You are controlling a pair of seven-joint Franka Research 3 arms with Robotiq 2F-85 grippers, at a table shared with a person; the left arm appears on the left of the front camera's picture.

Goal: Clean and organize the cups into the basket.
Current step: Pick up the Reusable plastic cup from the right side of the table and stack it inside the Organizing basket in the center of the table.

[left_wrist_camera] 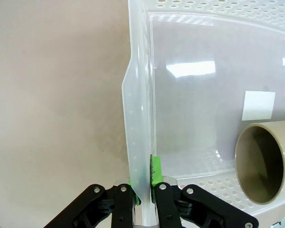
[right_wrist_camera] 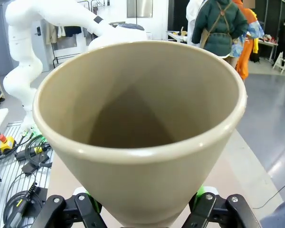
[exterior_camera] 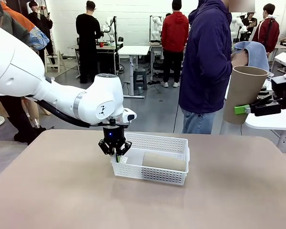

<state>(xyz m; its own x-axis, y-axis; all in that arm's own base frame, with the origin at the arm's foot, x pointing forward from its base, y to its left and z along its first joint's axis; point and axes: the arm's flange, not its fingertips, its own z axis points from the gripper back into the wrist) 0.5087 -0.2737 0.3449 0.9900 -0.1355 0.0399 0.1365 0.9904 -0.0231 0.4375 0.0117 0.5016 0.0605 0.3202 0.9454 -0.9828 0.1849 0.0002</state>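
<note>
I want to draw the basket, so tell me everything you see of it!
The basket is white plastic, shallow and rectangular, with small holes all over its sides and a smooth, shiny floor bearing a white sticker. It sits flat on the table. A tan cup lies on its side inside, mouth toward the left gripper, which is shut on the basket's end wall, one finger inside and one outside.

No text is readable; the white sticker [left_wrist_camera: 259, 105] on the basket [left_wrist_camera: 137, 118] floor looks blank.
</note>
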